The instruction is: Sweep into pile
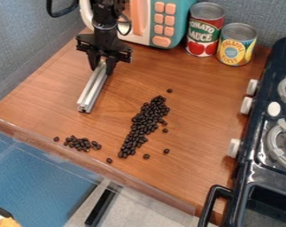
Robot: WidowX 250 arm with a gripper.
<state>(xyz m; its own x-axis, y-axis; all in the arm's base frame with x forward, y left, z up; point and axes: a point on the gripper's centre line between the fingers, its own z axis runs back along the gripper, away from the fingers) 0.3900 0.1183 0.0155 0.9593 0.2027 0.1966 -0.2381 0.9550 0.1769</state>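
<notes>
Cam view, and here's the arm, in from the top edge, L of centre, w/ its black gripper [102, 66] hanging over the far L part of the wooden desk [204, 97]. Jaws are parted only about the bar's width, closed on the upper end of a silver metal bar [93, 88]! Bar slants down toward the near L, its free end well apart from the beans.

Over to the beans: main pile [146, 122] is a long, dense streak mid-desk, R of the bar, running from upper R to lower L. Small cluster [81, 143] sits nr the front edge, lower L, w/ a gap btwn the two. Strays too: one just past the pile's far tip, one beside its R flank, a couple nr its lower R, one btwn pile & cluster toward the edge, one just L of the cluster.

At the back, a teal, white & peach toy microwave [179, 9], then a red & green can [204, 31] and a shorter yellow & blue can [237, 45] to its R. Far R, a dark toy stove [260, 133] w/ white knobs [246, 105].
</notes>
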